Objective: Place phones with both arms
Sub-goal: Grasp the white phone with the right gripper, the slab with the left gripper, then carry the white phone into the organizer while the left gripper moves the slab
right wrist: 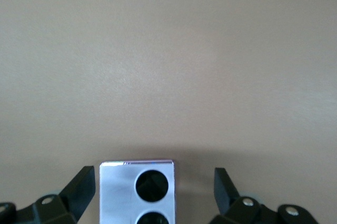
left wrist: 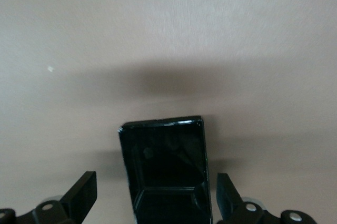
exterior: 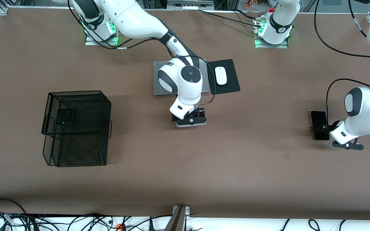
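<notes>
A small squarish black phone (exterior: pixel 64 116) lies in the black mesh basket (exterior: pixel 75 154) toward the right arm's end of the table. My right gripper (exterior: pixel 188 117) is low over the table's middle. In the right wrist view it (right wrist: pixel 154 187) is open, one finger on each side of the lavender-white phone (right wrist: pixel 118 195) with two black circles, not touching it. My left gripper (exterior: pixel 326 128) is low at the left arm's end. In the left wrist view it (left wrist: pixel 155 187) is open astride the long black slab phone (left wrist: pixel 166 171), which also shows in the front view (exterior: pixel 318 123).
A grey laptop (exterior: pixel 159 80) lies closed, farther from the front camera than the right gripper. Beside it a white mouse (exterior: pixel 221 75) sits on a black pad (exterior: pixel 231 81). Cables trail from both arm bases.
</notes>
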Controlling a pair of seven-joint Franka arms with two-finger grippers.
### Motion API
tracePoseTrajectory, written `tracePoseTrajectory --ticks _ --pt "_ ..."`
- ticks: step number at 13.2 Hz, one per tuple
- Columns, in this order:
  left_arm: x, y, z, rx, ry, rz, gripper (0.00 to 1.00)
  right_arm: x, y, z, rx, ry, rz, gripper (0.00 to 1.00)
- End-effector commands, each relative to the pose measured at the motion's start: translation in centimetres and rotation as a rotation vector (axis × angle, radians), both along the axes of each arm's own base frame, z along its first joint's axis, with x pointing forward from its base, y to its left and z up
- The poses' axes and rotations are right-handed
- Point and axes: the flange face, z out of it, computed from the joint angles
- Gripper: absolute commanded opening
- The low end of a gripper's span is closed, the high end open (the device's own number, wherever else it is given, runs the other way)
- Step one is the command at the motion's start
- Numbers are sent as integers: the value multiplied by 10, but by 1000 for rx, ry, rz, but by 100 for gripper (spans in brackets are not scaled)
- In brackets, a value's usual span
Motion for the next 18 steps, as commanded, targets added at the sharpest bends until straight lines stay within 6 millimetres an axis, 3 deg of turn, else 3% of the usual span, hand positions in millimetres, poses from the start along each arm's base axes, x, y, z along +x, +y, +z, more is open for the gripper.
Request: tracePoseTrajectory --ticks 1,4,9,13,15,17,18 --pt "-13 -7 5 3 -6 -36 100 2 0 -18 -10 -1 13 100" --pt "-18 0 -6 -8 7 -21 100 -4 -9 -41 -26 35 13 100" --pt "-23 4 -22 -25 29 -9 100 -13 8 -23 14 46 88 100" --pt "-25 2 -32 -49 40 9 100 -17 9 -27 4 54 137 100" --pt "-23 2 -30 -47 38 7 54 -20 6 -36 -21 71 204 100" --pt "-21 3 -28 -46 34 13 30 -22 4 -41 -32 80 229 100" --pt "-20 2 -27 -54 36 23 30 -21 3 -42 -26 83 223 100"
